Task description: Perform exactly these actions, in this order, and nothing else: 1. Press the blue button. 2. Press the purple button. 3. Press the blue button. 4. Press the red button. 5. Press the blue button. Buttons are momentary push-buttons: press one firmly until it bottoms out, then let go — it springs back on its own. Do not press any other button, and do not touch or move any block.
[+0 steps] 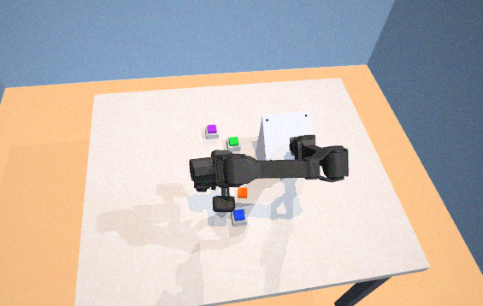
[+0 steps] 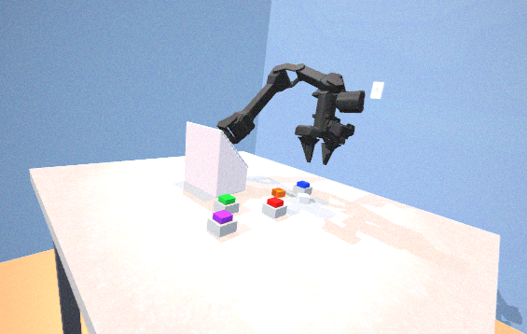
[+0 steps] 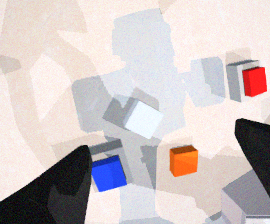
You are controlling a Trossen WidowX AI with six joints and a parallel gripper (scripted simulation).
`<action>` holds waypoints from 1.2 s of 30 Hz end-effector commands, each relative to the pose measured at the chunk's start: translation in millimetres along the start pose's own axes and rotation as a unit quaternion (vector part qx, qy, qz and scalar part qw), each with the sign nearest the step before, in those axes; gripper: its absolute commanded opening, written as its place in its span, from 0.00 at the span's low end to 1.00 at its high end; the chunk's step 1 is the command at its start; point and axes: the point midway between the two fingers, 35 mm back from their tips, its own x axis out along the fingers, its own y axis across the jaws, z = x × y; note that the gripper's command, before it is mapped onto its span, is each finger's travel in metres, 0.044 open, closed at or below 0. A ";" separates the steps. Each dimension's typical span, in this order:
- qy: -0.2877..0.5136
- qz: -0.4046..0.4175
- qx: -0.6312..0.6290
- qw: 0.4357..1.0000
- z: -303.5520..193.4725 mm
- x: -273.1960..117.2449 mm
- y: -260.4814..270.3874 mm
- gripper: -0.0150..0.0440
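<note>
The gripper [image 2: 317, 160] hangs well above the table [image 2: 386, 280] with its fingers pointing down, jaws spread wide and nothing between them. In the exterior view it sits high over the area just beyond the blue button [image 2: 302, 185], not touching it or anything else. The blue button rests on its pale base near the right-hand side of the button group; in the wrist view it [image 3: 109, 173] appears just beside the inner edge of the left finger [image 3: 46, 209], with the right finger [image 3: 266, 156] at the opposite frame edge. A small white block [image 3: 143, 119] lies just beyond the blue button, and an orange block [image 3: 183, 160] lies between the two fingers in that view, apart from both. The red button [image 2: 274, 202] stands on its base nearer the middle of the group, close to the orange block [image 2: 278, 192]. The purple button [image 2: 222, 216] is at the front of the group in the exterior view, with the green button [image 2: 227, 199] just behind it. A white wedge-shaped panel [image 2: 209, 160] stands upright behind the buttons, in front of the arm's base. In the top view the arm [image 1: 268, 167] stretches across the table and hides the red button.
</note>
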 end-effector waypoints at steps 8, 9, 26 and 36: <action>0.061 0.084 -0.038 0.994 -62.8 -13.2 34.4 0.93; 0.061 0.084 -0.038 0.994 -62.8 -10.7 34.7 0.89; 0.061 0.085 -0.038 0.994 -70.9 46.7 44.8 0.29; 0.061 0.085 -0.038 0.994 -71.1 50.7 45.4 0.29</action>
